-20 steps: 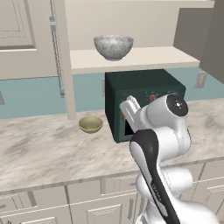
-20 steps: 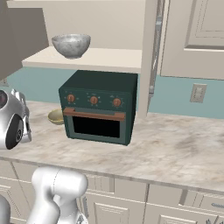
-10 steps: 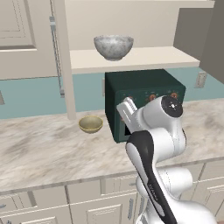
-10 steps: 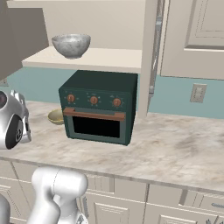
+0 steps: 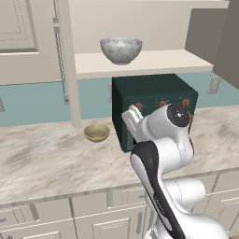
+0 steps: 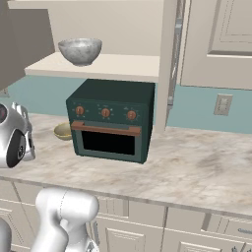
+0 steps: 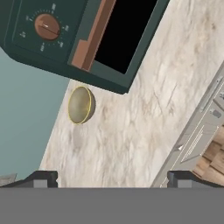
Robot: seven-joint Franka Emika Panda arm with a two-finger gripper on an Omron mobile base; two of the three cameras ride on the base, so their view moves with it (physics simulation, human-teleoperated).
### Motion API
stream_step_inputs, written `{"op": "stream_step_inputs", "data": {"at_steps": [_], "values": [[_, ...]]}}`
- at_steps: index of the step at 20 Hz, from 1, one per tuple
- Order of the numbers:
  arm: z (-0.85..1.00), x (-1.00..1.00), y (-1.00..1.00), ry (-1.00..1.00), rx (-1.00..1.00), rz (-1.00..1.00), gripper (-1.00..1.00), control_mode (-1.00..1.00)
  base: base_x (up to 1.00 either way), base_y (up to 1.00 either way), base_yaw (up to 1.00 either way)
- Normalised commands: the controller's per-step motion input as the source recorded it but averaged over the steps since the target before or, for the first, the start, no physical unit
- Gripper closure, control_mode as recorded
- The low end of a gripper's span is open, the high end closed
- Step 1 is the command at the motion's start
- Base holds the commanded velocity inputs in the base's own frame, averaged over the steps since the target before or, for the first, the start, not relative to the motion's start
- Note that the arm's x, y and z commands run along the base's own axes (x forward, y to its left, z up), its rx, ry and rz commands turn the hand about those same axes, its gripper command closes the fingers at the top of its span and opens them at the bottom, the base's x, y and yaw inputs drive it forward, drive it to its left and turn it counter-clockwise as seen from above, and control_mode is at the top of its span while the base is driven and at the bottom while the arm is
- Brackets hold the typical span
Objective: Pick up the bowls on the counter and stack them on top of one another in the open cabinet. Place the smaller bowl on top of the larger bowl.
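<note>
Dark finger tips of my gripper (image 7: 109, 179) sat wide apart with nothing between them, so the jaws were spread and empty. Compared with a second earlier my arm had swung a bit lower and toward the counter (image 5: 42, 158), wrist now in front of the green oven (image 5: 154, 93). The smaller bowl (image 7: 79, 105) was at about eleven o'clock from my tips in the hand view, on the stone just beside the oven's corner, still untouched. The larger bowl (image 5: 121, 49) already sat on the shelf of the open cabinet (image 5: 158, 60). So I'd say half done, and the tan one was next.
</note>
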Motion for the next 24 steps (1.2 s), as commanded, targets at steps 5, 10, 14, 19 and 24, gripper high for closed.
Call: {"op": "stream_step_inputs", "data": {"at_steps": [5,10,14,19,24], "values": [[-0.08,0.05,0.02,-0.03,0.00,-0.01,-1.00,-1.00,0.00,0.00,0.00],[-0.11,0.08,0.02,-0.03,0.00,-0.02,-1.00,-1.00,0.00,0.00,0.00],[-0.13,0.10,0.03,-0.03,0.00,-0.02,-1.00,-1.00,0.00,0.00,0.00],[-0.14,0.11,0.07,-0.05,0.00,-0.02,-1.00,-1.00,0.00,0.00,0.00],[-0.11,0.10,0.10,-0.07,0.00,-0.03,-1.00,-1.00,0.00,0.00,0.00]]}}
